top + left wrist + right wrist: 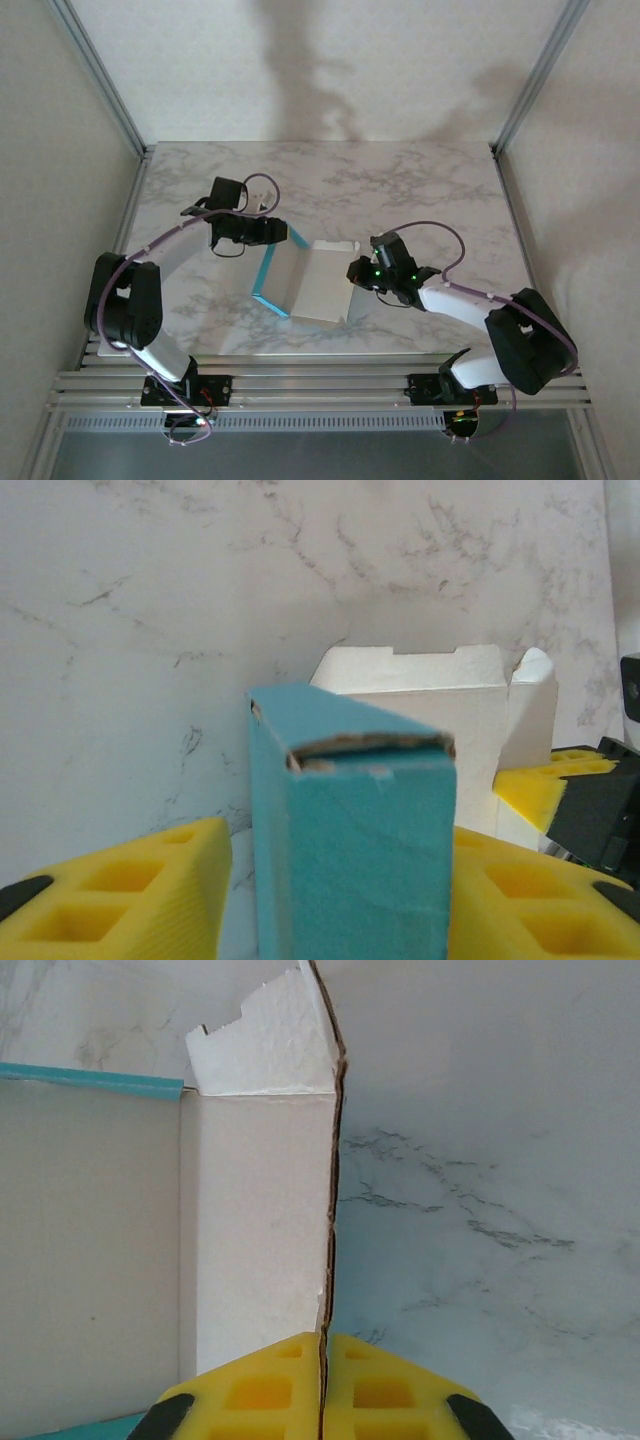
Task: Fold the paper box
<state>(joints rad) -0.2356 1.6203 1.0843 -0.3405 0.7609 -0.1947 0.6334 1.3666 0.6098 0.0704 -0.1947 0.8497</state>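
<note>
Looking down in the top external view: a thin card paper box (pixel 318 285), turquoise outside and pale grey-white inside, lies partly opened at frame ctr on the white marble-pattern tabletop (pixel 420 190). Turquoise shows along the box's left and lower-left edges, where a wall stands up. The left gripper (pixel 283 232) sits at the upper end of that wall. The right gripper (pixel 352 272) is at the box's right edge, touching it.

Left wrist view — a turquoise panel of the box rises at bottom ctr btwn two yellow foam pads (pixel 130 895). The lower-right pad touches the panel. By the lower-left pad a sliver of tabletop shows, so this gripper is just straddling, not squeezing. Behind, mid frame, white flaps w/ small tabs stand upright. Near the right edge, another yellow pad (pixel 540 778) on a black finger lies against the white wall; it belongs to the right gripper.

Right wrist view — two yellow pads (pixel 265 1395) at bottom ctr are closed together w/ the thin card edge pinched btwn them, so the right gripper is clenched on the box wall. That wall runs straight up frame ctr. Grey-white inside faces lie to its left, w/ a turquoise strip at upper left and a ragged-edged flap at top. Bare marble is to the right.
</note>
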